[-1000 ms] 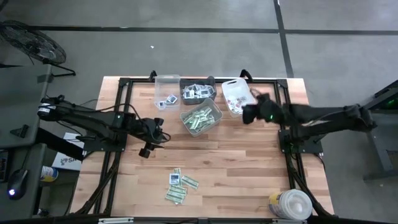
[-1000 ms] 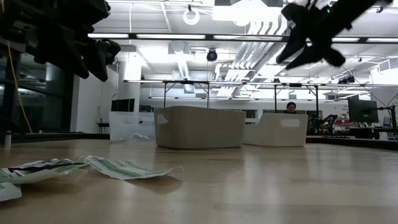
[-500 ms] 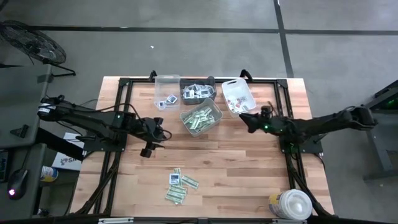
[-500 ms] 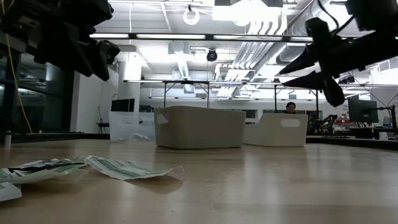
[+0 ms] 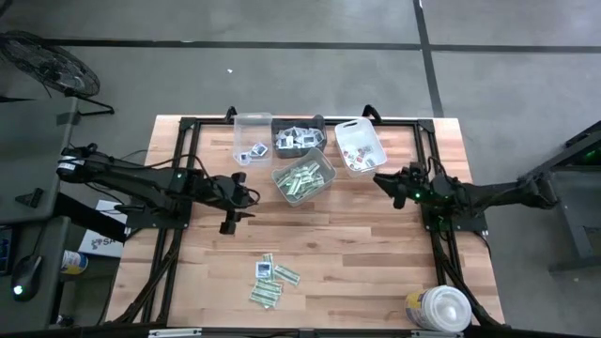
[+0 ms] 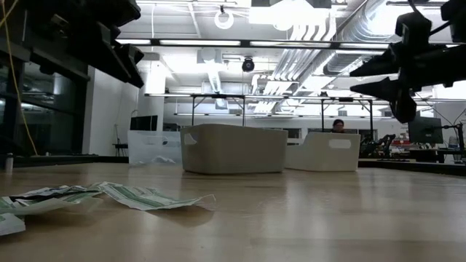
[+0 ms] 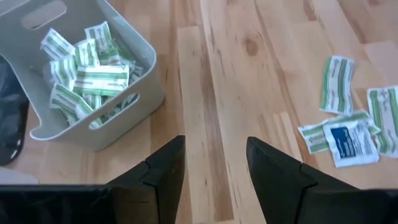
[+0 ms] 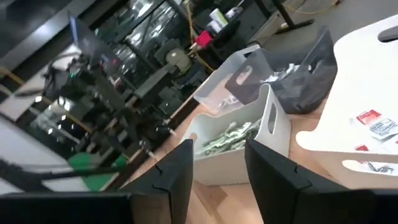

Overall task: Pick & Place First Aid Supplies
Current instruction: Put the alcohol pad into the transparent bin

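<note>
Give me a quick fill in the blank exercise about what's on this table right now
1. The bin nearest the table's middle holds ____-and-white packets.
2. The loose packets lie on the ____, outside every bin.
3. The left gripper holds ____ between its fingers.
4. The white bin sits closest to the ____ gripper.

Missing words: green; table; nothing; right
</note>
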Controlling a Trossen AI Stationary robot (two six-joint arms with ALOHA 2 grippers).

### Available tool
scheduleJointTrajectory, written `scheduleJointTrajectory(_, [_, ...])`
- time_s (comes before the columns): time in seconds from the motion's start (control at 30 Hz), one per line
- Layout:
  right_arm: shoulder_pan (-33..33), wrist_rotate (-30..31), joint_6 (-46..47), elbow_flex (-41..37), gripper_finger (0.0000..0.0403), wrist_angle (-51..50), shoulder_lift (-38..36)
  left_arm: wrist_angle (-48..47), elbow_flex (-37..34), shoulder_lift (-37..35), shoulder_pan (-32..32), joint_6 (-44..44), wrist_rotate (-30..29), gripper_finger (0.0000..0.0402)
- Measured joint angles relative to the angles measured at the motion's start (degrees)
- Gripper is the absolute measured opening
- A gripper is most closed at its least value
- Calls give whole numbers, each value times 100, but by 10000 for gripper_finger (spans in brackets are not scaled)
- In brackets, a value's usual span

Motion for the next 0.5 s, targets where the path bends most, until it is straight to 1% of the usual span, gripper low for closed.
scheduleJointTrajectory(0.07, [-1,-121,-160,2,140,-387,-303,19,0,0,-2,-75,-46,170])
scheduleJointTrajectory(0.17, [-26,-479,-540,27,140,-956,-709,37,0,0,-2,-154,-185,170])
scheduleJointTrajectory(0.27, [-117,-918,-1016,123,140,-1271,-889,39,0,0,-1,-275,-313,170])
scheduleJointTrajectory(0.4, [-263,-1744,-1726,153,140,-1466,-967,73,0,0,-2,-407,-361,170])
scheduleJointTrajectory(0.5, [-294,-2032,-2239,153,140,-1501,-969,75,0,0,-2,-475,-361,170])
